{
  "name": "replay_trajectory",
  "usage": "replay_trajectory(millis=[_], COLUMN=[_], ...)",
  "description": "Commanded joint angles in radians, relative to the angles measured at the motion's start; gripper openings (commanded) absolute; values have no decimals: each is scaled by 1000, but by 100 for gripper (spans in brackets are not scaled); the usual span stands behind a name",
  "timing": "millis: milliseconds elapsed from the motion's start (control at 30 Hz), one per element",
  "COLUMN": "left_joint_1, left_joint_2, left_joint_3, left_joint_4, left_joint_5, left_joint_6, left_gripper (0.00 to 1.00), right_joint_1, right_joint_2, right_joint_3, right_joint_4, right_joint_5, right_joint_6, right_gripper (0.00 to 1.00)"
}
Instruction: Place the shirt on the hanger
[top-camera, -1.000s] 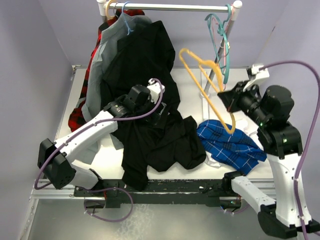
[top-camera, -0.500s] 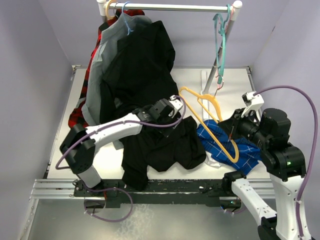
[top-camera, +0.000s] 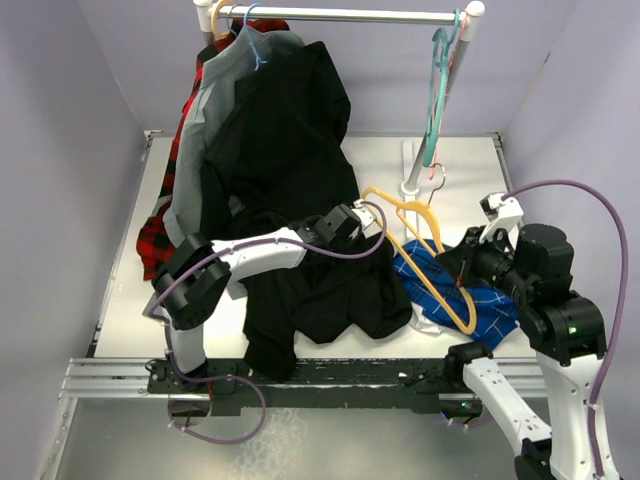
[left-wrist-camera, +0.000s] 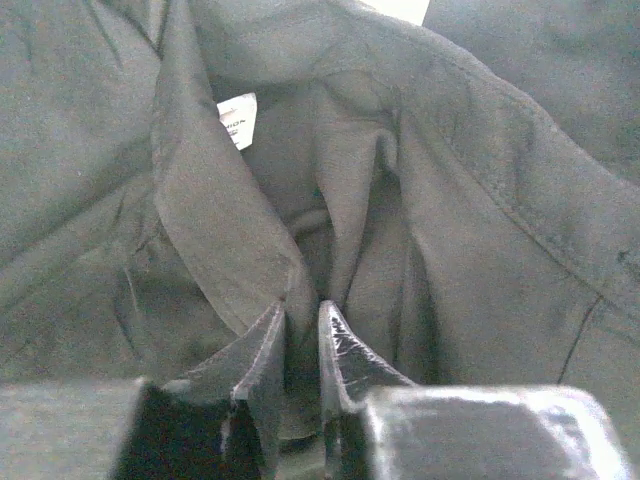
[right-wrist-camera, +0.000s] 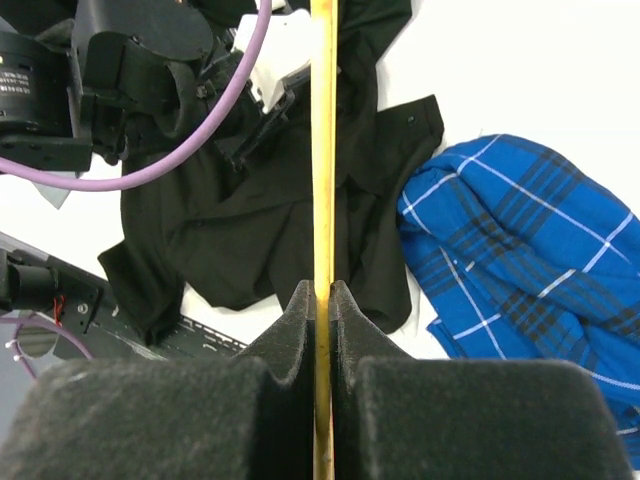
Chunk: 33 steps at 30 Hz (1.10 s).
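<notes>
As the shirt (top-camera: 320, 295) lies heaped, soft and floppy, on the table (top-camera: 455, 160), its collar (left-wrist-camera: 215, 215) looks the surest hold: left gripper (left-wrist-camera: 300, 318) pinches a fold there, jaws nearly together; right gripper (right-wrist-camera: 322, 292) clamps the hanger (right-wrist-camera: 322, 150).

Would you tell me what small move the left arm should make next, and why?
Probably lift the left gripper slightly: it seems pinched on a collar fold of the shirt, and the right gripper holds the hanger close by.
</notes>
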Motion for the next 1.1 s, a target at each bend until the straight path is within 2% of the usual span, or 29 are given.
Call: replay_trajectory(millis=[0,33,333,600,733,1067], left_joint_1=[14,17,66,95,95,93], left_joint_2=[-2,-7,-152,-224,-227,-267], left_joint_3=[53,59,67,111,141,199], left_joint_4=[37,23,-47,-139,-178,-283], left_joint_5=[-10,-9,-21,10,46,101], left_joint_6=[44,45,113,102,81,55], left_gripper=[3,0,0,0,0,0], right_joint_1=[-2,-1,12,13,13,13], right_joint_2=[-7,-10,-26,-6,-11,8], right_joint_3=[-18,-24,-103,-159,-219,-369], right_joint_4=[-10,-23,-28,54,184,450], right_joint_5=[-20,-28,-171,-273,-317,-311], right_joint_6=[15,16,34,45,90,165], right_gripper=[0,0,0,0,0,0])
